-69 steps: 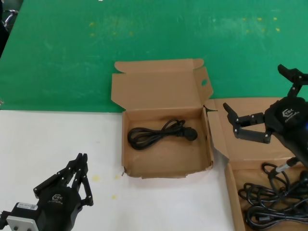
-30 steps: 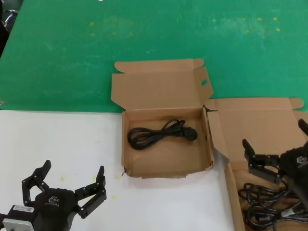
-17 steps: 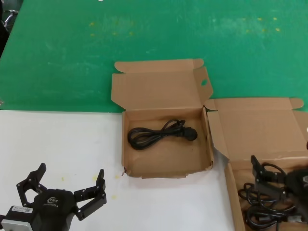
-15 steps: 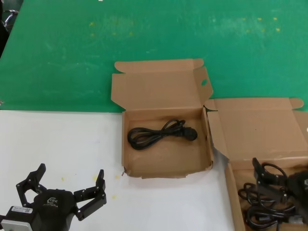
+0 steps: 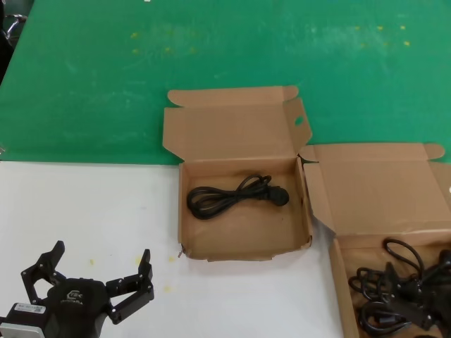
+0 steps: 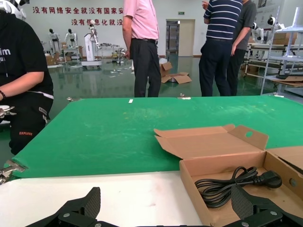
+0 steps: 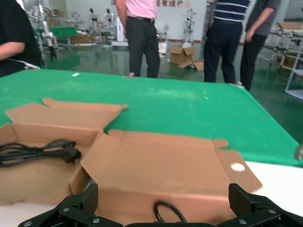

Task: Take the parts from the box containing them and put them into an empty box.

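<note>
You have the right pincer (image 7: 161, 215) spread open directly above the power cords (image 5: 398, 292) in the source box (image 5: 338, 282), while the open left pincer (image 5: 88, 278) waits far away.

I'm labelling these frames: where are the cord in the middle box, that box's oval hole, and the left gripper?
cord (image 5: 236, 195), head view, middle of the looped cable.
oval hole (image 5: 299, 120), head view, on the lid's side tab.
left gripper (image 5: 91, 271), head view, between its spread fingertips.

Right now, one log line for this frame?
left pincer: open, parked over table | right pincer: open, over power cords in right mailer box | holed-tab box: one cord inside
</note>
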Robot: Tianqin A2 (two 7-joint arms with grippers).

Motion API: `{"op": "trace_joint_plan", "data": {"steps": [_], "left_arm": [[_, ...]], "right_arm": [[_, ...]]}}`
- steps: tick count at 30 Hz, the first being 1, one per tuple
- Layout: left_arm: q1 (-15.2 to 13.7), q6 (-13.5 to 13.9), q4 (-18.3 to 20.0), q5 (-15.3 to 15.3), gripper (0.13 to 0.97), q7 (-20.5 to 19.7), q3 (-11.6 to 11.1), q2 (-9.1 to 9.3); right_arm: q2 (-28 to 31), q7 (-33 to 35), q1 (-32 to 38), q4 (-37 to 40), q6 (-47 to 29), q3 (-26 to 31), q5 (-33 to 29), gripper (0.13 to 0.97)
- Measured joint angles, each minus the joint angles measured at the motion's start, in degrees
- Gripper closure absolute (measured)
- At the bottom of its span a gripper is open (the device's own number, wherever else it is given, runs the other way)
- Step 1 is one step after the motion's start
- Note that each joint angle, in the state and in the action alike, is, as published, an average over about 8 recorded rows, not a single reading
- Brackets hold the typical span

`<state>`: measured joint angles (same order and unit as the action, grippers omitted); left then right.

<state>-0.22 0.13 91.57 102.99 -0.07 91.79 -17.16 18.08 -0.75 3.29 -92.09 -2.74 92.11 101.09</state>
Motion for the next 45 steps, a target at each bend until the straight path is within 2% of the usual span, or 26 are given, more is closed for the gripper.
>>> {"op": "trace_joint_plan", "data": {"steps": [9, 45], "left_arm": [[0.15, -0.09, 0.07, 0.10, 0.132, 0.05, -0.08, -0.02], [0.16, -0.09, 0.07, 0.10, 0.132, 0.05, -0.09, -0.02]], "right_arm": [[-0.62, 0.53, -2.27, 0.29, 1.90, -0.30, 1.41, 0.129], [-0.65, 0.54, -2.38, 0.30, 1.99, -0.32, 1.48, 0.129]]}}
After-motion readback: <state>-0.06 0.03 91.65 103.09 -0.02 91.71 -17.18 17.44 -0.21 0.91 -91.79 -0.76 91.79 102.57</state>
